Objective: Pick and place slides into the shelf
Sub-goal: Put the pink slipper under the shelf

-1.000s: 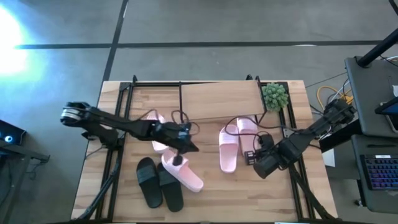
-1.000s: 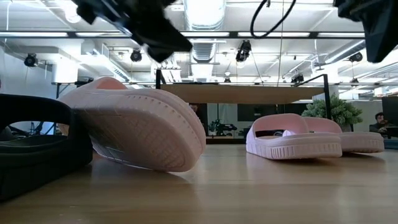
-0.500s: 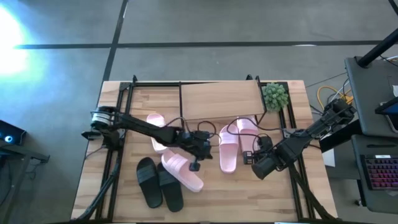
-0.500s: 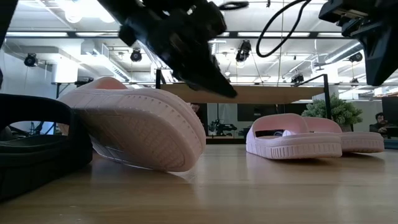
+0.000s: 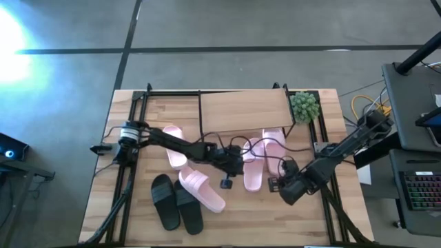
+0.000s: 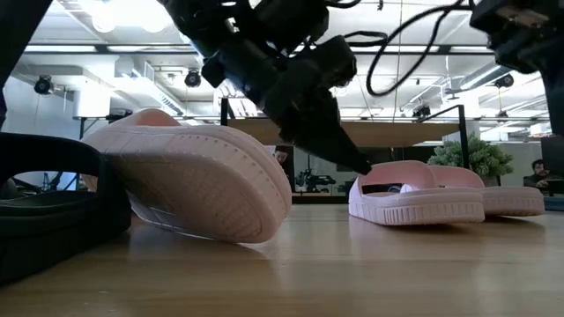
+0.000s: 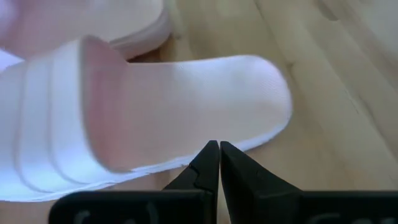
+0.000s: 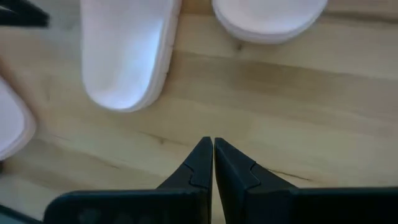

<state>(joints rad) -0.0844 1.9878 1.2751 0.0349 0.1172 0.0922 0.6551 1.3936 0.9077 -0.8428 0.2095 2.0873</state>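
Note:
A pair of pale pink slides lies flat in front of the shelf, a light-wood board on black legs. Another pink slide lies farther left. A fourth leans tilted on the black pair. My left gripper is shut and slants down at the left slide of the pair, its tips at that slide's side edge. My right gripper is shut and points down over bare wood, short of the pair's heels. My left gripper's shut fingertips stand at the side edge of the pink slide's sole, behind the strap, coming slanting down from the table's left. I cannot tell whether they touch it. The slide lies flat on the table.
A small green plant stands at the shelf's right end. Black rails frame the table's far side. Bare wood lies along the near edge, to the right of the black pair.
My left gripper has swung toward the table's right edge and come down, from over the leaning pink slide to the side of the pink pair, staying shut. My right gripper has sunk a little over the table, still shut. No slide has moved.

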